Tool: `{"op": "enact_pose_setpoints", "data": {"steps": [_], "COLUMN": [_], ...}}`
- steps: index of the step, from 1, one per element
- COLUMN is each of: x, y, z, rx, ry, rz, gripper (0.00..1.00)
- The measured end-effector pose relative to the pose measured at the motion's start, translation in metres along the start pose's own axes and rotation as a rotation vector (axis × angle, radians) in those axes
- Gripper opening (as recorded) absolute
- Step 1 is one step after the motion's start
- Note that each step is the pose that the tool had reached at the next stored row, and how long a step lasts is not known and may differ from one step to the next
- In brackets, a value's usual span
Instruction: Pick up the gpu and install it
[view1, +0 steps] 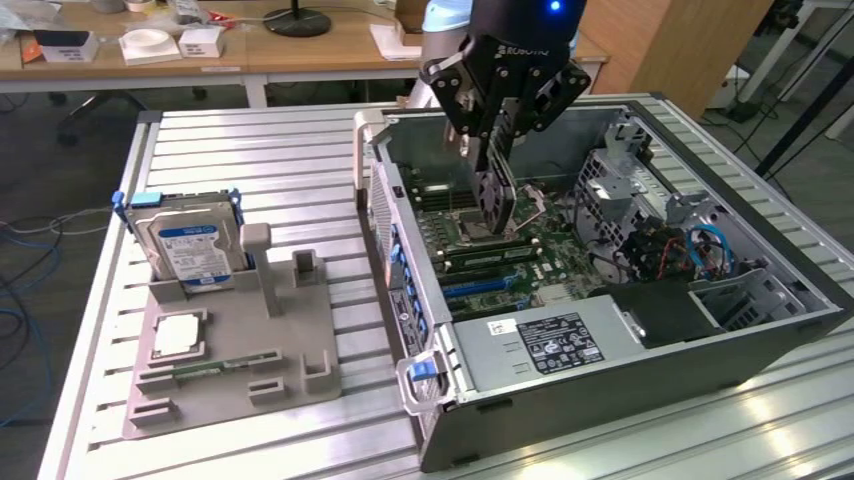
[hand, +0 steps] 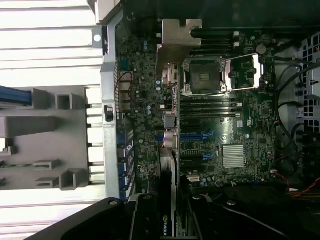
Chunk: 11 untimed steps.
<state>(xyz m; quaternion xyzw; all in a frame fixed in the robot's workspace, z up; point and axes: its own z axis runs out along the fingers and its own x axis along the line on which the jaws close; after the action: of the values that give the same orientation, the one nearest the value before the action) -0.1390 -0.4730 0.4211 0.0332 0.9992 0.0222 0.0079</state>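
Note:
The gpu (view1: 497, 190) is a thin dark card that hangs edge-down from my gripper (view1: 495, 135), which is shut on its upper edge. It hovers at about the height of the open computer case's rim, well above the motherboard (view1: 534, 260) near the processor socket. In the wrist view the gpu (hand: 169, 150) appears edge-on, with its silver bracket (hand: 177, 45) at the far end toward the case's far wall. My gripper (hand: 169, 212) clamps it from both sides. The card's edge runs above the blue expansion slots (hand: 192, 136), apart from them.
A grey parts holder (view1: 254, 300) stands on the slatted table at the exterior view's left, carrying a blue-labelled hard drive (view1: 187, 248), a processor chip (view1: 178, 335) and a memory stick (view1: 214, 368). Inside the case sit the power supply (view1: 547, 340) and drive cages with cables (view1: 667, 245).

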Motion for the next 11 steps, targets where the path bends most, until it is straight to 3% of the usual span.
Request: {"op": "enact_pose_setpoints", "data": {"steps": [11], "x": [-0.0078], "y": [0.0005], "z": [0.0001], "rx": [0.0], "ry": [0.0], "rz": [0.0], "gripper": [0.26]}}
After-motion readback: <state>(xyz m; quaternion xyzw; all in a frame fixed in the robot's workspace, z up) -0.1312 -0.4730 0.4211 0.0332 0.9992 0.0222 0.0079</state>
